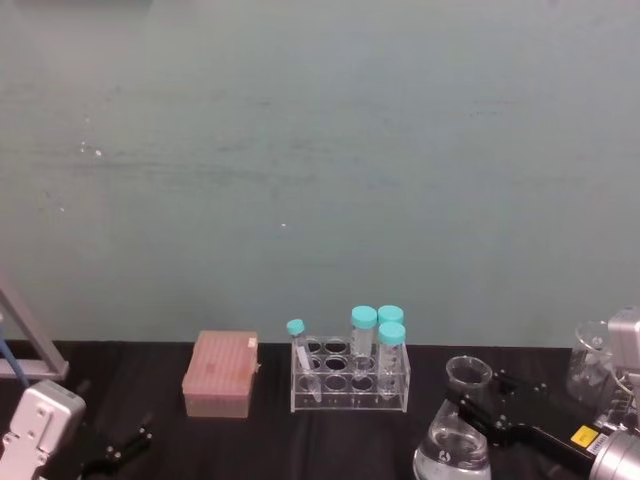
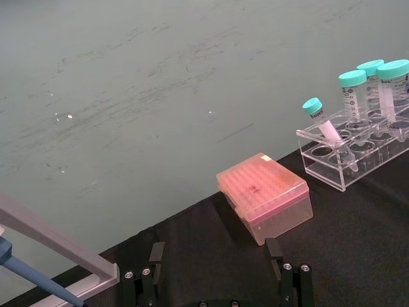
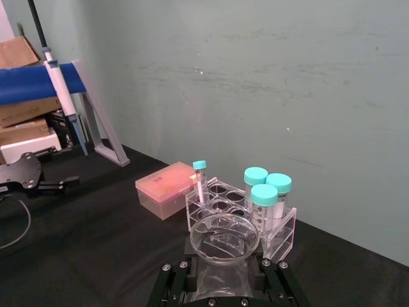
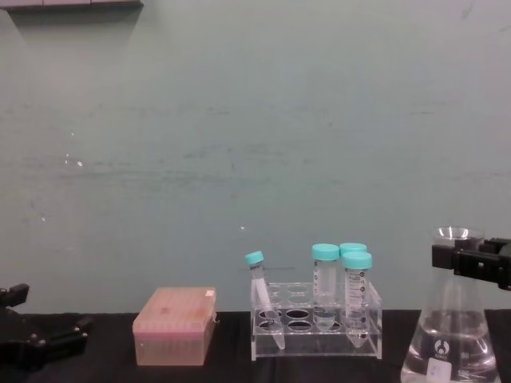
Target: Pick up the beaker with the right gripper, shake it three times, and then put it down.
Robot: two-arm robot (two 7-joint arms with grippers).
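Observation:
The beaker (image 4: 451, 343) is a clear conical flask with a little liquid and a dark round logo, standing at the right of the black table. Its flared rim (image 3: 225, 238) also shows. My right gripper (image 4: 473, 262) is a black clamp reaching in from the right. It is shut on the beaker's neck just under the rim, one finger on each side (image 3: 223, 281) (image 1: 478, 402). I cannot tell whether the base touches the table. My left gripper (image 2: 217, 268) is parked low at the table's left (image 1: 112, 450), fingers wide apart and empty.
A clear rack (image 1: 350, 385) with teal-capped tubes stands just left of the beaker. A pink tip box (image 1: 220, 375) sits farther left. Another glass vessel (image 1: 595, 365) stands at the right behind my right arm. A pipette stand (image 3: 61, 83) is at the far left.

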